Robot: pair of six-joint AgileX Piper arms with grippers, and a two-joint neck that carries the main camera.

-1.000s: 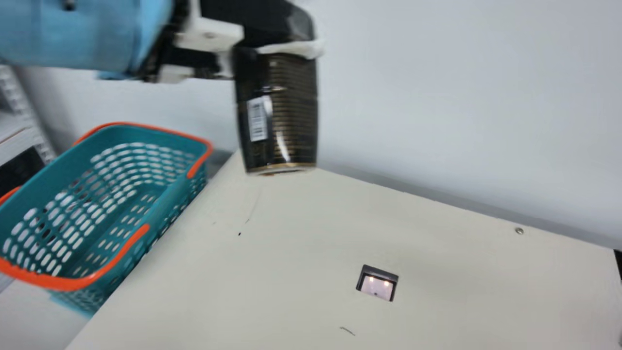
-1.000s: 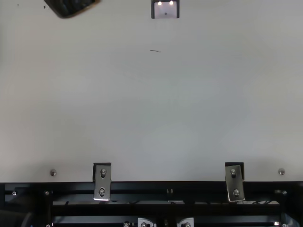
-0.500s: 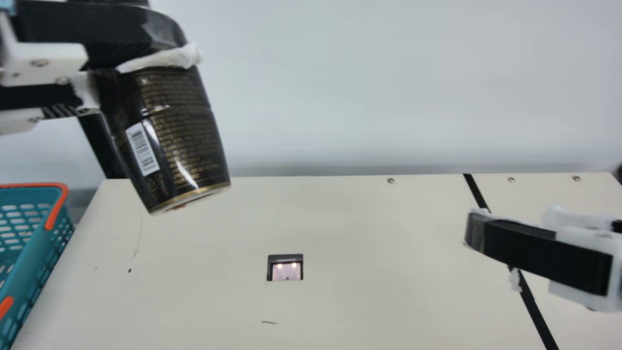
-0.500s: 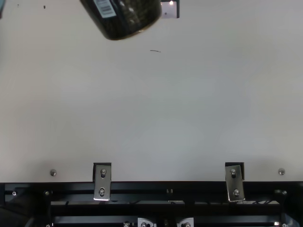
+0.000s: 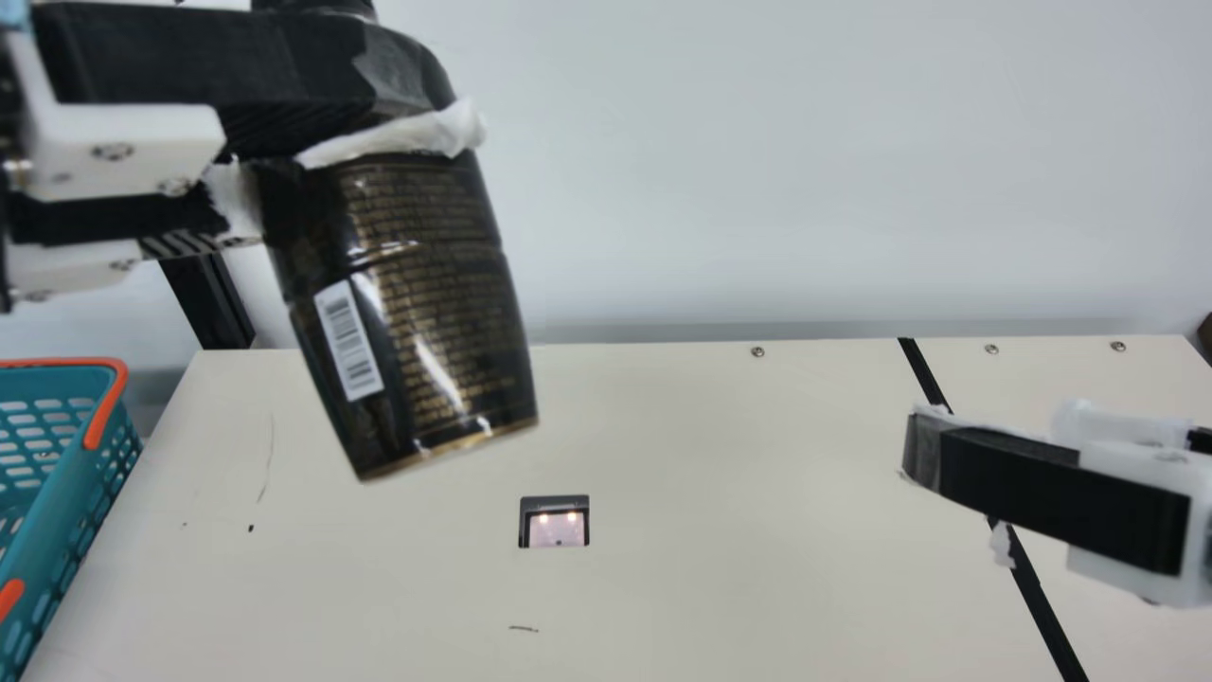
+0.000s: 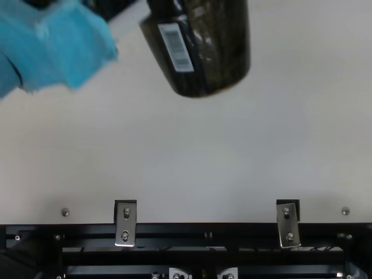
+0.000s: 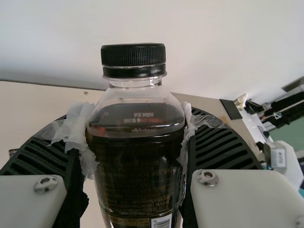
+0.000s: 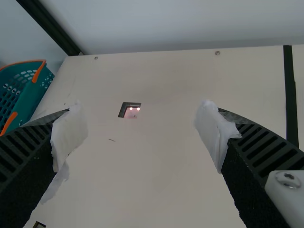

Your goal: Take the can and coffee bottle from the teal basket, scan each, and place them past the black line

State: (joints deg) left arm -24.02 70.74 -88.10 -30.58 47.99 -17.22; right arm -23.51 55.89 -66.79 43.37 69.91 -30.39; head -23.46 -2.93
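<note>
With the scanner window (image 5: pixel 554 521) as my mark, I had the coffee bottle (image 5: pixel 407 313) in the air, above and to the left of it in the main view. My left gripper (image 5: pixel 360 142) was clamped on the bottle, its ribbed fingers (image 7: pixel 221 147) pressing from both sides below the black cap (image 7: pixel 133 55). The bottle hung tilted — base down and slanting toward the window's side — with its barcode label (image 5: pixel 348 341) turned to the neck camera. My right gripper (image 5: pixel 956 497) was above the table (image 5: pixel 720 606), to the right of the window, its two white-padded fingers well apart. The teal basket (image 5: pixel 71 493) stood left of the window, and the black line (image 5: pixel 1042 597) ran across the table to its right — beneath my right gripper in that view.
</note>
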